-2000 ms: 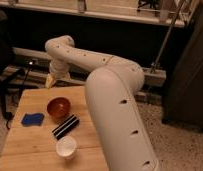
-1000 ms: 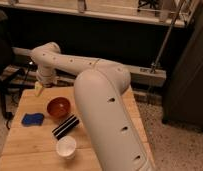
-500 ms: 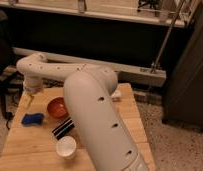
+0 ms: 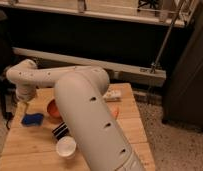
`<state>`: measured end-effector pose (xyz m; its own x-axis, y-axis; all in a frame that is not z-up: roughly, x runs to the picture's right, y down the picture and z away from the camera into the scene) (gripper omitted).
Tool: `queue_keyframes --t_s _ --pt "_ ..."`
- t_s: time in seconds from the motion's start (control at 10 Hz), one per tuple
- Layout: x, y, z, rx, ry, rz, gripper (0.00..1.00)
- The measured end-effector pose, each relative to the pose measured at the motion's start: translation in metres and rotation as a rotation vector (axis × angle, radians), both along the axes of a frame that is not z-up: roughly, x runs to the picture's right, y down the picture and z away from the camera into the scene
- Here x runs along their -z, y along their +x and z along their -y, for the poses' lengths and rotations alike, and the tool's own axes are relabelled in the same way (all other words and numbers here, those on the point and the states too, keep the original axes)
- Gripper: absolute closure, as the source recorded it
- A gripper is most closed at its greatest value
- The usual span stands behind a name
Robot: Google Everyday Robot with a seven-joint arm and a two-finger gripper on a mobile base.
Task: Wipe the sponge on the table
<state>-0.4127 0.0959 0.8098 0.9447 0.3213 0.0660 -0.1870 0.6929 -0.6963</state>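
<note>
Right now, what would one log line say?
gripper: open, above sponge | sponge: on table, beside bowl | wipe: not started

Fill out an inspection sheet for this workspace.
Surface: light wooden table, plank-grained top, partly hidden by the robot's arm.
Job's things: blue sponge lying flat on the table's left side, not held.
Clutter: red-brown bowl beside the sponge; striped block; white cup; small white item at the far edge.
Grippers: hand open, pointing down at the sponge's far left corner; whether they touch cannot be told.
Cables: black cord at the table's left edge.
Surroundings: white rail behind; slanted metal pole; speckled floor.
</note>
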Motion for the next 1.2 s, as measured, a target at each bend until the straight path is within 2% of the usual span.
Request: queue_keyframes --t_s 0.3,0.5,0.7,0.9,1.0,1.2 --pt "-0.009 -0.009 -0.029 0.041 -0.010 0.005 0.20" --pt "-0.024 -0.010 -0.045 0.057 -0.018 -0.005 0.20" --pt "-0.039 -0.012 -0.056 0.070 -0.013 -0.021 0.20" --pt "-0.049 -0.011 -0.058 0.080 0.004 -0.036 0.20" --pt "-0.052 -0.011 -0.058 0.086 0.015 -0.042 0.23" --pt "-0.052 -0.016 -0.061 0.097 0.028 -0.046 0.39"
